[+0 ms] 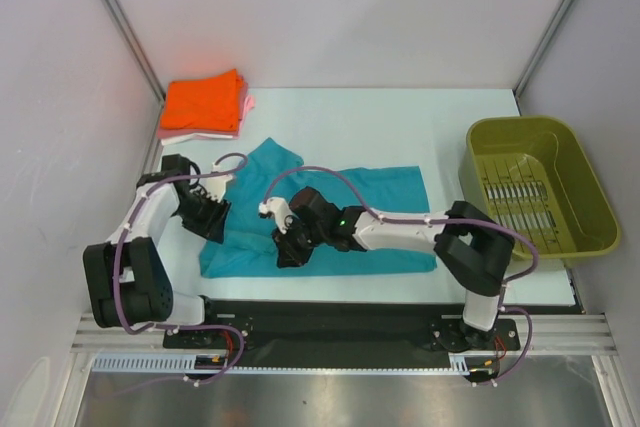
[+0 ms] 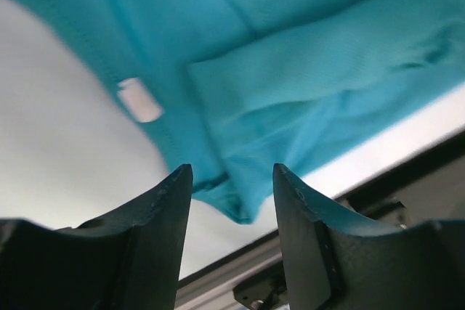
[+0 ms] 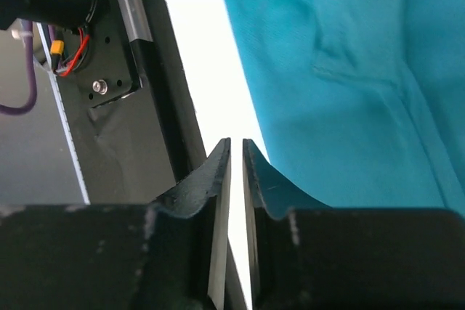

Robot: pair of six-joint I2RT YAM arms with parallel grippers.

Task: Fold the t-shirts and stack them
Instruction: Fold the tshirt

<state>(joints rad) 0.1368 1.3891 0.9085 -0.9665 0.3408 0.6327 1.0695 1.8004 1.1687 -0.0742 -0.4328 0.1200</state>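
Observation:
A teal t-shirt (image 1: pixel 390 187) lies spread flat on the white table, one sleeve pointing to the back left. My left gripper (image 1: pixel 205 215) is open over its left edge. In the left wrist view the fingers (image 2: pixel 156 215) stand apart around a low corner of the teal cloth (image 2: pixel 290 70), not holding it. My right gripper (image 1: pixel 285 247) is shut and empty at the shirt's front edge. In the right wrist view it (image 3: pixel 236 147) hangs over bare table beside the cloth (image 3: pixel 349 70). A folded orange shirt (image 1: pixel 203 102) tops pink (image 1: pixel 247 105) and white (image 1: pixel 185 137) ones at the back left.
An olive-green plastic basket (image 1: pixel 520 124) stands at the right side of the table. The black front rail (image 1: pixel 330 312) runs just in front of the shirt and shows in the right wrist view (image 3: pixel 167 107). A white tag (image 2: pixel 138 99) sits on the shirt's neckline.

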